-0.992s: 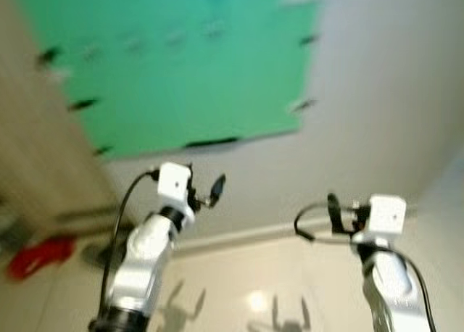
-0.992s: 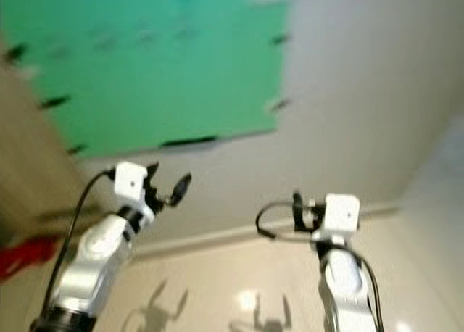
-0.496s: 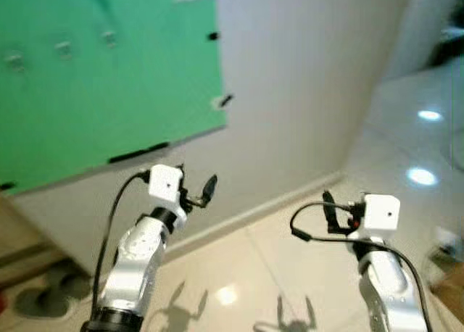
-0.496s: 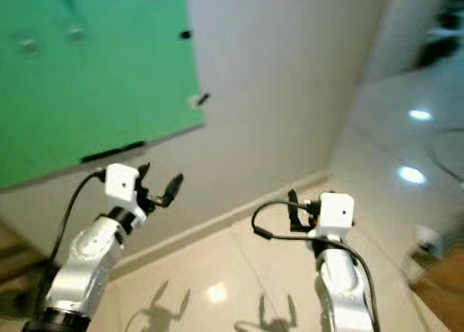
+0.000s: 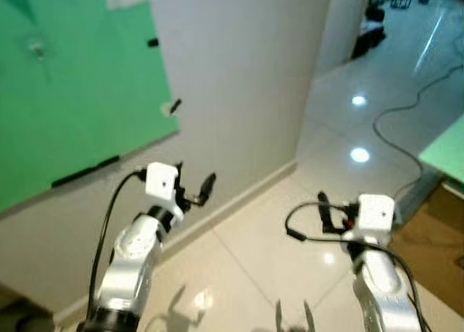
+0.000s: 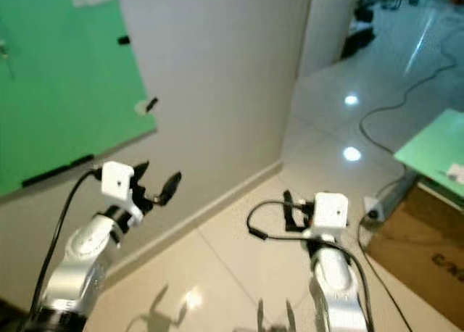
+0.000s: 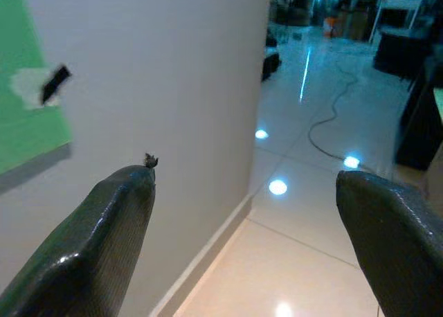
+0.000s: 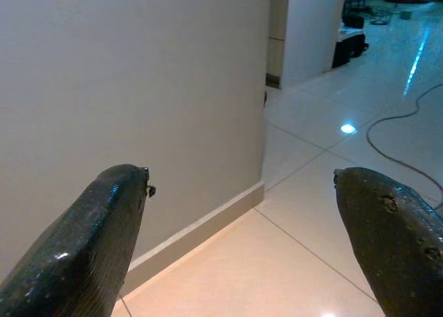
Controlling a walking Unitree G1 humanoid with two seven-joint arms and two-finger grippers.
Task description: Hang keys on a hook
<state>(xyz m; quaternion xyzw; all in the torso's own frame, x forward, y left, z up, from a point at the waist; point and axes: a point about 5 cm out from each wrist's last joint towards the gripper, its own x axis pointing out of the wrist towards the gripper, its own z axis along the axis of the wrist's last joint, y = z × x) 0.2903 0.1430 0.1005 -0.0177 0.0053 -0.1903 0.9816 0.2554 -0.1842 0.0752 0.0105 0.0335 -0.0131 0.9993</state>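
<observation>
- Left gripper (image 5: 194,188) raised in front of the robot, above the tiled floor (image 5: 254,252), near the white wall (image 5: 232,78). Fingers spread wide in the left wrist view, nothing between them.
- Right gripper (image 5: 324,214) also raised, over the floor, well apart from the left one. Right wrist view: fingers (image 8: 90,255) wide apart, empty, aimed at the wall's skirting (image 8: 201,230).
- Keys: can't make them out in either gripper or anywhere on the floor or wall.
- Green board (image 5: 65,100) on the wall to the robot's left, black tape strips along its edges. One small pale fitting (image 5: 34,49) near the top of the board, blurred; can't tell if it's a hook.
- Wall ends at a corner to the right of the board; an open hallway runs on past it, with ceiling-light reflections (image 5: 359,155) on the glossy tiles.
- Black cable (image 5: 395,111) snakes across the floor on the robot's right.
- Cardboard box (image 6: 424,256) at the right, green sheet (image 6: 435,151) above it.
- Gripper shadows fall on the tiles below the arms.
</observation>
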